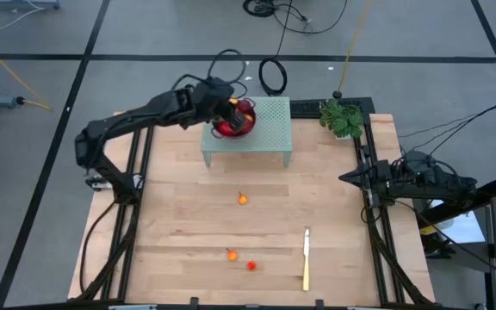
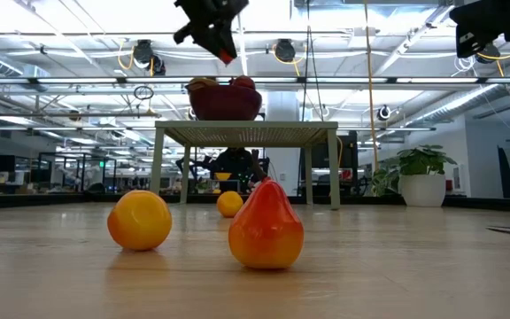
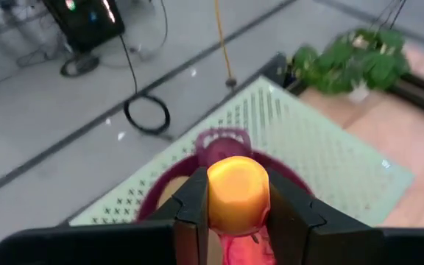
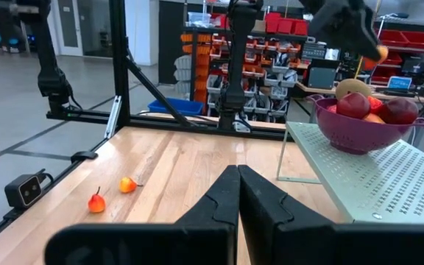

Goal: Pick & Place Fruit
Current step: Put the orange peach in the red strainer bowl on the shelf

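So the left claw (image 3: 234,213) is hanging right over the purple bowl (image 1: 233,127), and it's pinching a small orange-yellow fruit (image 3: 238,193) between its two dark fingers (image 3: 191,210). The fruit is looking rounded and glossy, orange on top and fading to red lower down. The fingers are sitting only a little apart, squeezed against the fruit's sides.

Directly under that claw, the bowl is resting on a pale green perforated stand (image 1: 269,138) and already holding several pieces: dark red round ones (image 4: 353,105) and a brown-green oval (image 4: 353,87).

Well away from the left claw, out on the wooden counter (image 1: 179,224), three more little pieces are lying around: one orange ball (image 1: 243,199) near the middle, plus an orange one (image 1: 232,255) and a red-orange pear-shaped one (image 1: 251,265) close together. A yellow-handled knife (image 1: 306,258) is lying beside those two.

The right claw (image 4: 237,193) is parked off at the counter's right edge with its fingers pressed together, holding nothing.
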Tool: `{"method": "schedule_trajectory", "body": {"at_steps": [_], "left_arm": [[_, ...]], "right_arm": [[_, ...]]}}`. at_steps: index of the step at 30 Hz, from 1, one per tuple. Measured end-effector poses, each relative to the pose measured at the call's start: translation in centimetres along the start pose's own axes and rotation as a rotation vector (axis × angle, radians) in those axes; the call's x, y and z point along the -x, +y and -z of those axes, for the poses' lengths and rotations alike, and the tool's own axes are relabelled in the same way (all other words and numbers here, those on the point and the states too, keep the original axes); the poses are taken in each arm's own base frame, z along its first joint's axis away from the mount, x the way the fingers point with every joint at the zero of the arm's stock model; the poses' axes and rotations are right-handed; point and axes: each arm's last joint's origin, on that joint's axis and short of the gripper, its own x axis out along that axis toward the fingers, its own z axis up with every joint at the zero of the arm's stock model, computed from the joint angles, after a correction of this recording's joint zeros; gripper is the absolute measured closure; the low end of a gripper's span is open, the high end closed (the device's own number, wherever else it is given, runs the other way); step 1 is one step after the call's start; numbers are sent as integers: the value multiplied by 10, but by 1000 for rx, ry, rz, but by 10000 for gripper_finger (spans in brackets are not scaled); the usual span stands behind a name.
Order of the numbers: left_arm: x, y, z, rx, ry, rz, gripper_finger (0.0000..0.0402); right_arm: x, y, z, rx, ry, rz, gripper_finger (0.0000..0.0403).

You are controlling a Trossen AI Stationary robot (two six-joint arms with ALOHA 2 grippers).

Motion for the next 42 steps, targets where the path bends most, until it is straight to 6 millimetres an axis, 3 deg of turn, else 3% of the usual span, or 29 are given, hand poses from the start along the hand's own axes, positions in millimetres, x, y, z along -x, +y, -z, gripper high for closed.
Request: {"method": "schedule_trajectory", "body": {"at_steps": [10, 22, 42], "left_arm": [[-27, -11, 12, -20, 181, 20, 311], [-25, -8, 20, 74, 257, -32, 311], [-23, -12, 21, -75, 258, -14, 276]], "right_arm": [[0, 0, 0, -1, 0, 0, 403], [0, 0, 0, 0, 0, 0, 403], [0, 0, 0, 2, 0, 0, 403]]}}
